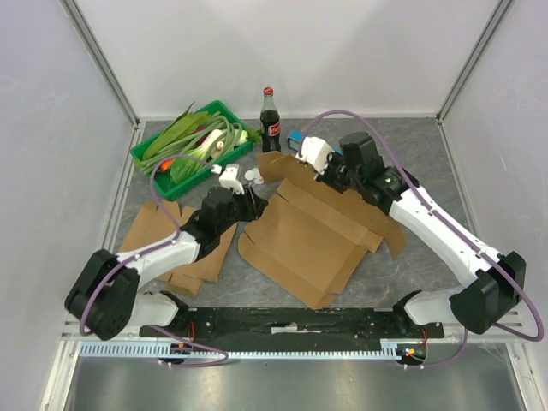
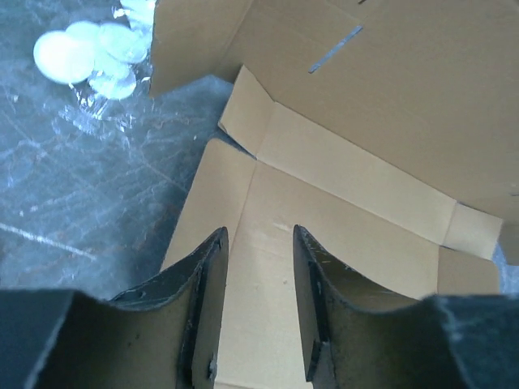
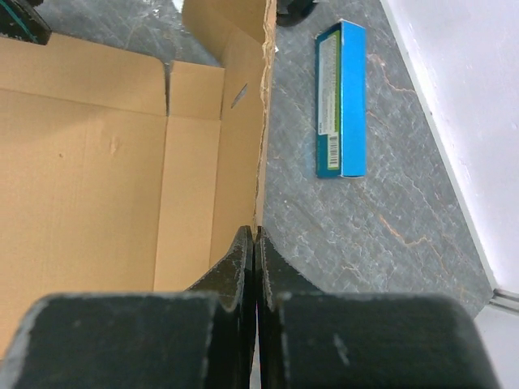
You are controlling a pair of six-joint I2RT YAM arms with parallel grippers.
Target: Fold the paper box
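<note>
You have a grey marbled table [image 1: 394, 274]. The flat, open box [image 1: 308, 240] lies in the middle of it. At the far side you see a green tray [image 1: 219, 109], a bottle [image 1: 270, 120] standing upright just beside the tray, and a blue pack [image 3: 340, 97] lying flat. More cardboard [image 1: 150, 227] lies at the left. Some white discs [image 2: 89, 57] lie near the box's far left corner.
</note>
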